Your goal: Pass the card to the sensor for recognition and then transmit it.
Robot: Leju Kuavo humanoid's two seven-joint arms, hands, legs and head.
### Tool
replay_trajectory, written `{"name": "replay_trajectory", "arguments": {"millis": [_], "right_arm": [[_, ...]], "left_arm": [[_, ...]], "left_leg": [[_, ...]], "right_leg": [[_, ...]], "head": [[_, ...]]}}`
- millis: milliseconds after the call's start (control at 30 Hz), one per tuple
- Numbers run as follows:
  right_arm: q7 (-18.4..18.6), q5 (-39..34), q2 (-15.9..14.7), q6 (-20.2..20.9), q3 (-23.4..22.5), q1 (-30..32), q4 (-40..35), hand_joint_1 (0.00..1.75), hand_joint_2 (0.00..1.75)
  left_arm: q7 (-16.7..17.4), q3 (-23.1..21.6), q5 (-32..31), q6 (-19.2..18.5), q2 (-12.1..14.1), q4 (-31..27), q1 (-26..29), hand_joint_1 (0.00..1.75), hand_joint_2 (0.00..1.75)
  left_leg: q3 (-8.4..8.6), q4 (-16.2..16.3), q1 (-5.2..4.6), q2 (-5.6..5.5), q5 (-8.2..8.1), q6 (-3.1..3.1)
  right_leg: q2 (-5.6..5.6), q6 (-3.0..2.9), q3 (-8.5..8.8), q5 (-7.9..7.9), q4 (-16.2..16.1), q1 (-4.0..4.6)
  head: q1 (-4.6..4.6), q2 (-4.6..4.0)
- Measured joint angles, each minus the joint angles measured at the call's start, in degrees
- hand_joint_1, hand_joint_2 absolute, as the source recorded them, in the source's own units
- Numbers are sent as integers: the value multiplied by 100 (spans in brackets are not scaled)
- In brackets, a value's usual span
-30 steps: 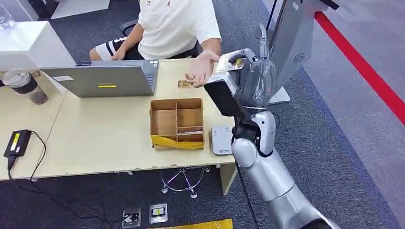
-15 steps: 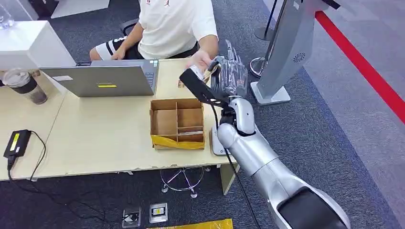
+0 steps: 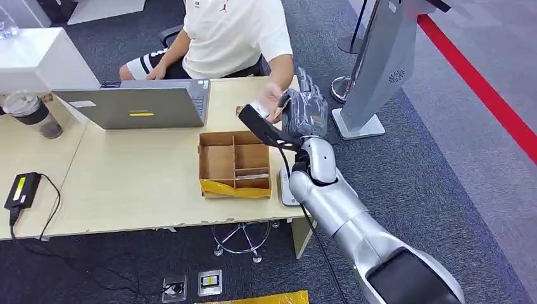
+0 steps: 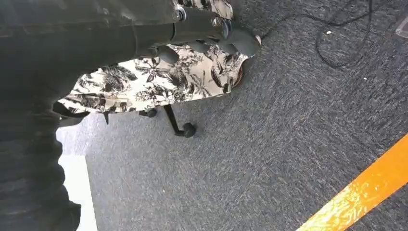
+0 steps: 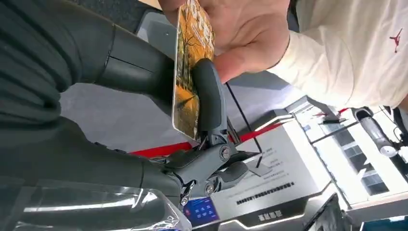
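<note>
Your right hand (image 3: 303, 113) has swung back over the desk; its fingers (image 5: 208, 96) clamp the card (image 5: 191, 72), whose far end the person's hand (image 5: 231, 29) grips. Handover underway: release once they hold it firmly.

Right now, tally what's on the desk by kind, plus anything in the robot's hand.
Laptop: 1
Divided cardboard box: 1
White card reader: 1
Lidded cup: 1
Black adapter: 1
Card in right hand: 1
Total: 6
</note>
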Motion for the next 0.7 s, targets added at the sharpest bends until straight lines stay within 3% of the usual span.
{"name": "replay_trajectory", "arguments": {"millis": [100, 267, 500, 700], "right_arm": [[-83, -15, -2, 26, 2, 0, 33, 0, 175], [-656, -286, -9, 116, 2, 99, -160, 0, 175], [-726, 517, -74, 673, 199, 656, -2162, 0, 175], [-1144, 1121, -171, 949, 744, 1121, -3832, 0, 175]], "left_arm": [[-17, -39, -7, -2, 0, 0, -1, 0, 175], [-37, -61, 109, -9, 2, 4, 0, 0, 175], [-37, -61, 304, -61, 11, 7, 5, 0, 175], [99, -61, 514, -70, 35, 13, 7, 0, 175]], "left_leg": [[1, 0, 0, 1, 0, 0], [2, 0, 0, 2, 1, -1], [-1, 0, 1, 4, 0, -2], [-5, 0, 1, 5, -2, -2]], "right_leg": [[2, 0, 0, 0, 0, 0], [3, 0, 0, 2, 0, 0], [6, -2, -6, 0, 2, 2], [7, -4, -7, -3, 1, 2]], "head": [[0, 0], [0, 0], [0, 0], [-2, 0]]}}
